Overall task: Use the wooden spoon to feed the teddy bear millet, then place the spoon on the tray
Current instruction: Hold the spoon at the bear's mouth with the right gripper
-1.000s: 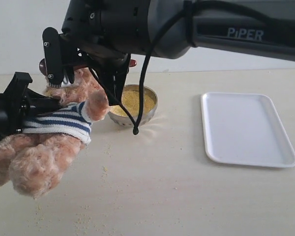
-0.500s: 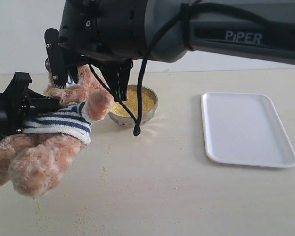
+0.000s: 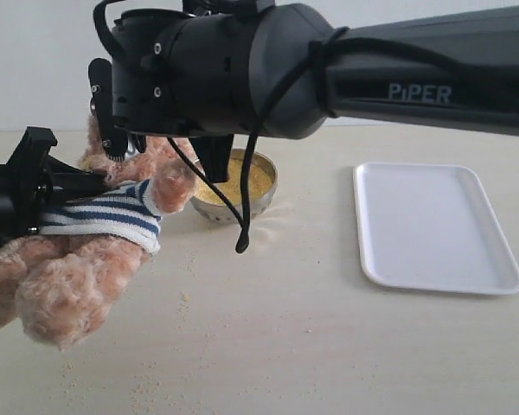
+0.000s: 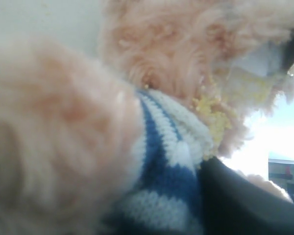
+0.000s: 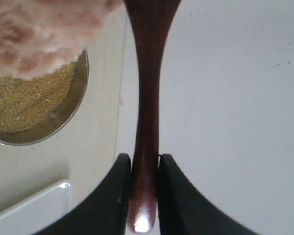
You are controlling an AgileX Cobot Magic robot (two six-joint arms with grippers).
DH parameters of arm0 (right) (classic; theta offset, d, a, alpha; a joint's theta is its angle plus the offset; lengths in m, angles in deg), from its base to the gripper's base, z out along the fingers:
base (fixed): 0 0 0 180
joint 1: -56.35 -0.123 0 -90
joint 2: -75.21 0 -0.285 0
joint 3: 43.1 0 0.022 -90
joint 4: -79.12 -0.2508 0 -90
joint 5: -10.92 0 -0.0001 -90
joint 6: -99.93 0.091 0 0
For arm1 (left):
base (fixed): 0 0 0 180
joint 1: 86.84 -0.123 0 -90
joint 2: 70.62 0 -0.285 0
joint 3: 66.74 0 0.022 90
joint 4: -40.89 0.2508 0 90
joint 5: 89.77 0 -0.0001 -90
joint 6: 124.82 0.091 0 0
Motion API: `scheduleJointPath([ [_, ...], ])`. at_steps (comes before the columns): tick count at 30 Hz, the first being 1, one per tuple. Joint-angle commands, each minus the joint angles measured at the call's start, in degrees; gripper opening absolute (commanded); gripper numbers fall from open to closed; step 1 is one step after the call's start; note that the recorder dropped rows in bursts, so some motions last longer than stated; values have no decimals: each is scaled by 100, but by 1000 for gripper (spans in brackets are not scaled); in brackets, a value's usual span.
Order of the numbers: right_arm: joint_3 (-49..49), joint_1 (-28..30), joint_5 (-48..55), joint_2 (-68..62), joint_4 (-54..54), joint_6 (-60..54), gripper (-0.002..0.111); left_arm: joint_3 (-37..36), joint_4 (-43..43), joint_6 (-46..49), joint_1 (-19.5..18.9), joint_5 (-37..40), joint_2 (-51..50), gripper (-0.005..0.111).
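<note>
The teddy bear (image 3: 112,216) leans at the left in its striped shirt (image 4: 166,161), and my left gripper (image 3: 52,186) is shut on its body. Yellow millet grains (image 4: 210,110) stick to the fur near its mouth. My right gripper (image 5: 143,160) is shut on the handle of the wooden spoon (image 5: 148,88), up by the bear's head (image 5: 34,29). The spoon's bowl runs out of the right wrist view, and the arm hides the spoon in the exterior view. The metal bowl (image 3: 264,197) of millet (image 5: 24,100) stands just behind the bear's paw. The white tray (image 3: 437,225) lies to the right.
The right arm's thick wrist (image 3: 242,69) spans the upper scene, with a black cable (image 3: 242,233) dangling in front of the bowl. Loose grains (image 3: 147,389) are scattered on the beige table near the bear. A tray corner (image 5: 34,210) shows in the right wrist view.
The right wrist has rolled and risen slightly beside the bear's head. The spoon's ends, which stuck out either side of the gripper, are now hidden behind it. The left arm and bear have stayed put.
</note>
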Motion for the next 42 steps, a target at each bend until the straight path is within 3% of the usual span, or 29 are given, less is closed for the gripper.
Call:
scheduleJointPath([
  [1, -30, -129, 47, 3, 140, 99, 0, 33, -93, -32, 11, 166, 18, 5],
  [23, -30, -310, 672, 3, 962, 957, 0, 33, -93, -32, 11, 166, 18, 5],
  [42, -30, -606, 1049, 3, 929, 884, 0, 33, -93, -32, 11, 166, 18, 5],
])
